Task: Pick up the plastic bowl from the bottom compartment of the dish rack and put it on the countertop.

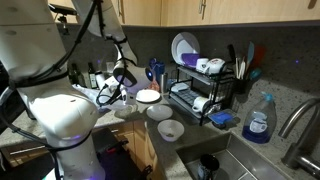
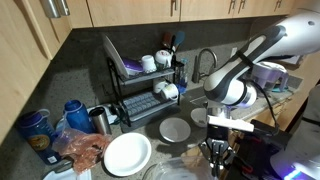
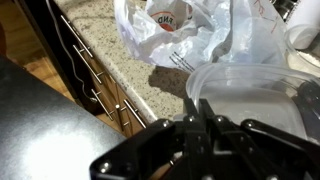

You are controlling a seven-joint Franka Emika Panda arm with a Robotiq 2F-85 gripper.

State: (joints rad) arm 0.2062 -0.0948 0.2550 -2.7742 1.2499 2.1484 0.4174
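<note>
Three views, exterior ones first. In an exterior view the white robot arm [image 1: 62,115] fills the left foreground and hides part of the counter; behind it the dish rack [image 1: 205,88] stands on the countertop [image 1: 283,98], black wire, two tiers, an upright plate in the top tier and cups on both. A white plate [image 1: 148,96] and a small grey bowl [image 1: 170,130] lie in front of the rack, and a blue soap bottle [image 1: 259,122] stands near the faucet [image 1: 297,118]. In an exterior view from the opposite side, the gripper [image 2: 215,158] points down at the counter's front edge, well apart from the rack, near a grey plate [image 2: 175,128]; blue containers [image 2: 35,125], a steel cup [image 2: 100,120] and a crumpled bag [image 2: 85,148] crowd the corner. Wrist view: the plastic bowl [image 3: 255,90], clear and thin-rimmed, sits right under the black fingers [image 3: 190,115], out of the rack, beside a white plastic bag [image 3: 190,30] at the counter edge above cabinet drawers [image 3: 90,85]. Fingers sit close together at the rim; they pinch it, though I can't tell whether the bowl rests on the stone.
</note>
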